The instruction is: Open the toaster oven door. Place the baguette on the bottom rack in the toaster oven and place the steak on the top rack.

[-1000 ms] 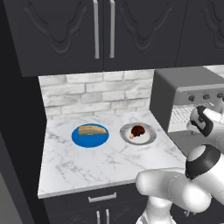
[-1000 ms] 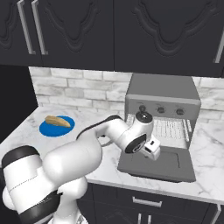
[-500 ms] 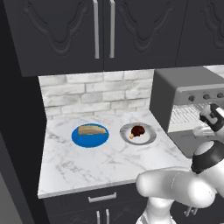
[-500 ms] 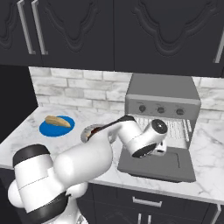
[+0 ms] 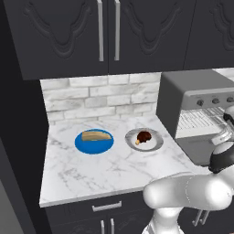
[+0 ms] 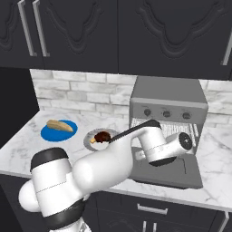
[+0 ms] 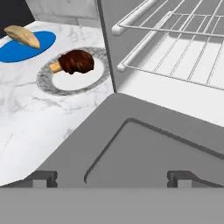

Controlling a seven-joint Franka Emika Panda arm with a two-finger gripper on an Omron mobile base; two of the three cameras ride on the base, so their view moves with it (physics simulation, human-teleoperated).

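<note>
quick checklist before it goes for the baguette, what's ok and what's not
1. Toaster oven door folded down flat: ok.
2. Both wire racks bare and reachable: ok.
3. Baguette lying on the blue plate, nothing on top of it: ok.
4. Steak on the grey plate, apart from the baguette: ok.
5. Hand open and holding nothing, over the lowered door: ok.
6. Arm's path to the blue plate passes near the steak plate: cannot tell if it clears.

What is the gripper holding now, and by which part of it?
Nothing is held. The gripper is open above the lowered toaster oven door; the baguette and the steak lie on their plates.
</note>
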